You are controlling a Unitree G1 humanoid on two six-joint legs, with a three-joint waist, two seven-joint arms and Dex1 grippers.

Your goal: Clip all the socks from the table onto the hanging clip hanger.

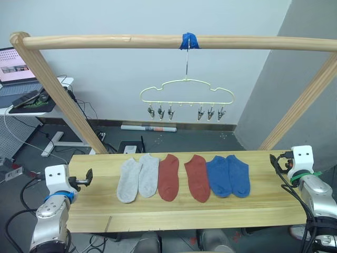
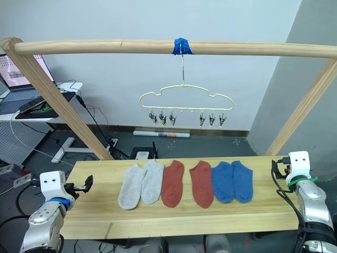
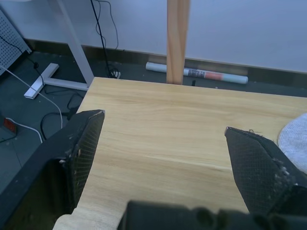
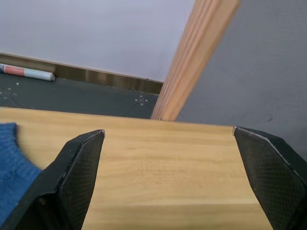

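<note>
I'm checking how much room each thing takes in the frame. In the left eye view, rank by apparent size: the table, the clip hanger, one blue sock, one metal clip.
Largest to smallest:
1. table
2. clip hanger
3. blue sock
4. metal clip

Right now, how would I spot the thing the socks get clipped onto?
Look at the thick wooden beam above the table. From its blue tape hangs the clip hanger, thin pale yellow wire in a wavy cloud outline. Unlike the beam, it carries small metal clips underneath.
</note>
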